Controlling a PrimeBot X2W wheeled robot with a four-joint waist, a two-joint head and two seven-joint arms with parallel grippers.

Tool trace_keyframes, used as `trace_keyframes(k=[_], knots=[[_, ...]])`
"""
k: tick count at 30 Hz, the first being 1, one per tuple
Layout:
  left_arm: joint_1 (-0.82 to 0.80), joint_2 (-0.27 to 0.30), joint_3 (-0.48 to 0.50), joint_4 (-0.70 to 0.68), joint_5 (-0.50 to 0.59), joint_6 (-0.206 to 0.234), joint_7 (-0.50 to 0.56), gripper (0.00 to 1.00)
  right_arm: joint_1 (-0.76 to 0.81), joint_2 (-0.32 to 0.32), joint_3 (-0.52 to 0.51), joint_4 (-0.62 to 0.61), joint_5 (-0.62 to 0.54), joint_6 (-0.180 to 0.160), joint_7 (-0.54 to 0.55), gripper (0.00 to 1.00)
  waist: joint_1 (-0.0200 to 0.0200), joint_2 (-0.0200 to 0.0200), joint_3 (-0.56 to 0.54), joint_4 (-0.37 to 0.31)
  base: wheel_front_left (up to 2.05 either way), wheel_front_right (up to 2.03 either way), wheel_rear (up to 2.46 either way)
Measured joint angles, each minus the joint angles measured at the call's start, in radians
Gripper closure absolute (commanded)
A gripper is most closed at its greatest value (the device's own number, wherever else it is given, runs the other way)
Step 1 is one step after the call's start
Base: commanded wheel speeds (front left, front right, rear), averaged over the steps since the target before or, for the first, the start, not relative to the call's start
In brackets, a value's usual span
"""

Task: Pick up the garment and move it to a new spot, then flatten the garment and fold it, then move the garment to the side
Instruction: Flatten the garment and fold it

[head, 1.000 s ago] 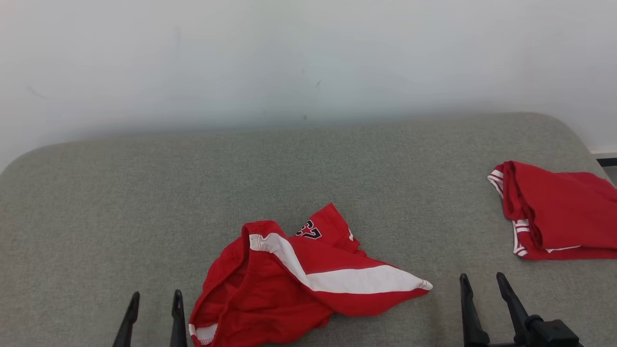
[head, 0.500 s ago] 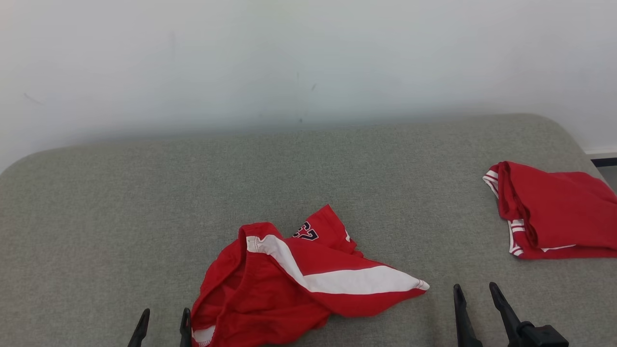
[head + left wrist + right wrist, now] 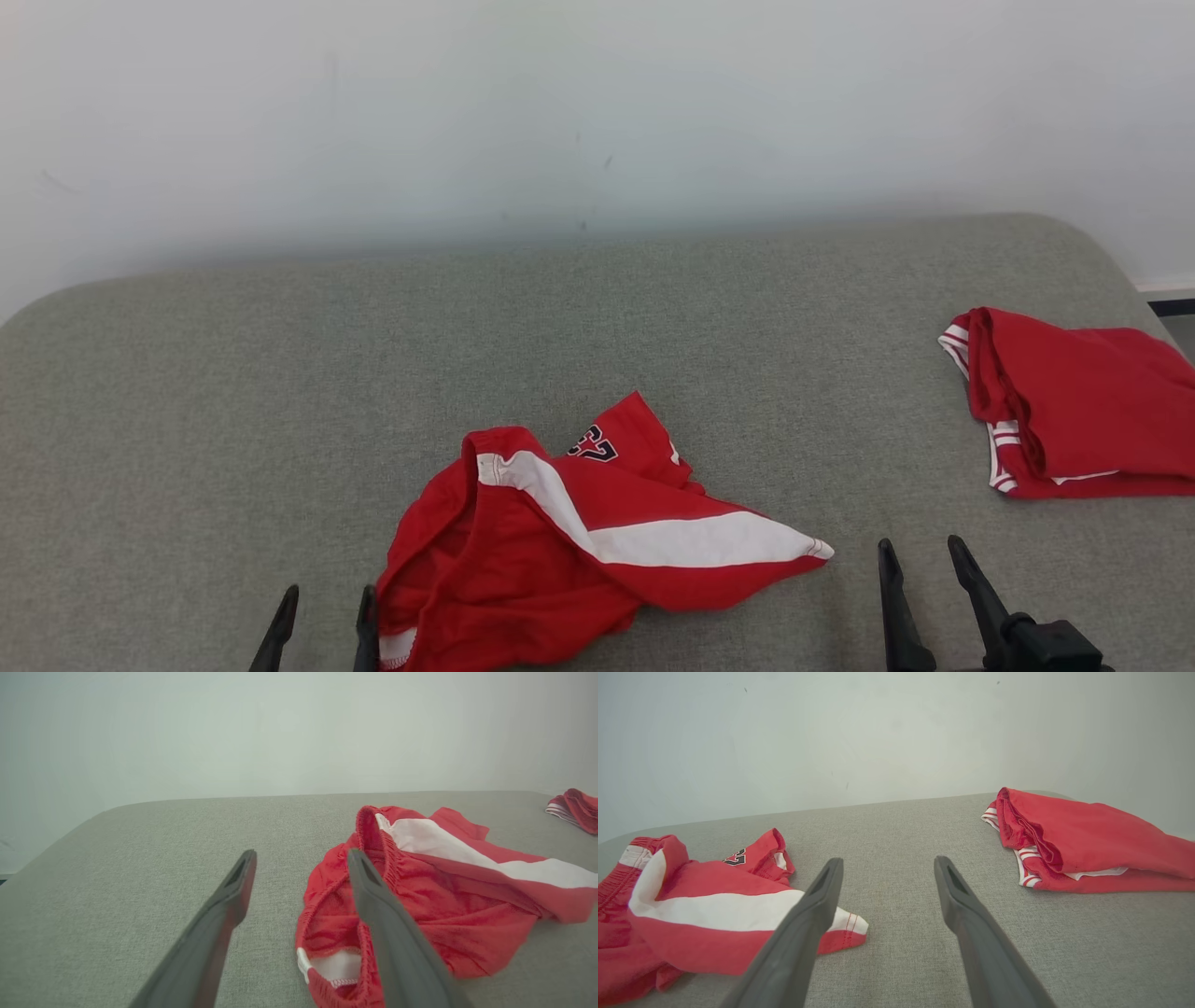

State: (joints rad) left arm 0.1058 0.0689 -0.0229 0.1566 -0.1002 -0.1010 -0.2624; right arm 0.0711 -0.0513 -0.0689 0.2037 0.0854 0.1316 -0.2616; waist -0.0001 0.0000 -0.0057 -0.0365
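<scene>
I am looking down at a grey padded surface [image 3: 560,317] that runs back to a plain white wall [image 3: 597,112]; the crumpled red garment [image 3: 523,569], a pair of sports shorts with a broad white stripe [image 3: 691,541] and a dark number [image 3: 595,446], lies bunched at the near middle, its elastic waistband [image 3: 369,826] gaping toward me. My left gripper [image 3: 330,592] sits low at the garment's left edge, its two dark fingers [image 3: 224,914] spread apart and holding nothing; in the left wrist view one finger crosses in front of the waistband, though I cannot tell whether it touches the cloth. My right gripper [image 3: 919,543] waits just beyond the stripe's pointed right tip, fingers [image 3: 971,933] likewise apart and empty. I judge that the two grippers flank the heap so each can take one side for the first lift to a new spot; nothing is picked up yet. A second red garment [image 3: 1074,411], folded, rests well apart at the far right edge, probably set aside as finished work; I would keep the carry away from it.
</scene>
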Motion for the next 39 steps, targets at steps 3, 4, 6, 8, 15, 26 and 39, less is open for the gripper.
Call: trace_keyframes(k=[3, 4, 6, 8, 15, 26, 39], knots=[[-0.033, 0.004, -0.023, 0.022, -0.006, -0.011, 0.0, 0.0, -0.008, 0.0, 0.005, 0.006, -0.002, 0.0, 0.035, 0.0, 0.0, 0.0, 0.002, 0.001, 0.0, 0.0, 0.0], [-0.047, 0.005, -0.032, 0.038, -0.013, -0.014, 0.002, 0.0, -0.011, 0.0, 0.007, 0.005, -0.002, 0.0, 0.055, 0.0, 0.0, 0.0, 0.003, 0.002, 0.0, 0.0, 0.0], [-0.091, 0.017, -0.059, 0.064, -0.028, -0.02, 0.05, 0.0, -0.022, -0.002, 0.014, 0.001, -0.002, 0.0, 0.123, 0.0, 0.0, 0.0, 0.007, 0.004, 0.0, 0.0, 0.0], [-0.152, 0.021, -0.084, 0.075, -0.066, -0.023, 0.115, 0.0, -0.035, -0.012, 0.027, -0.017, -0.002, 0.0, 0.19, 0.0, 0.0, 0.0, 0.013, 0.006, 0.0, 0.0, 0.0], [-0.355, 0.046, -0.184, 0.126, -0.21, -0.028, 0.402, 0.0, -0.094, -0.043, 0.056, -0.114, 0.012, 0.0, 0.311, 0.0, 0.0001, 0.0, 0.048, 0.003, 0.0, 0.0, 0.0], [-0.504, 0.071, -0.223, 0.231, -0.299, -0.028, 0.569, 0.09, -0.114, -0.04, 0.084, -0.132, 0.026, 0.0, 0.309, 0.0, 0.0002, 0.0001, 0.102, -0.04, 0.0, 0.0, 0.0], [-0.536, 0.077, -0.226, 0.303, -0.331, -0.023, 0.596, 0.75, -0.115, -0.034, 0.077, -0.117, 0.021, 0.0, 0.288, 0.0, 0.0002, 0.0001, 0.121, -0.067, 0.0, 0.0, 0.0]])
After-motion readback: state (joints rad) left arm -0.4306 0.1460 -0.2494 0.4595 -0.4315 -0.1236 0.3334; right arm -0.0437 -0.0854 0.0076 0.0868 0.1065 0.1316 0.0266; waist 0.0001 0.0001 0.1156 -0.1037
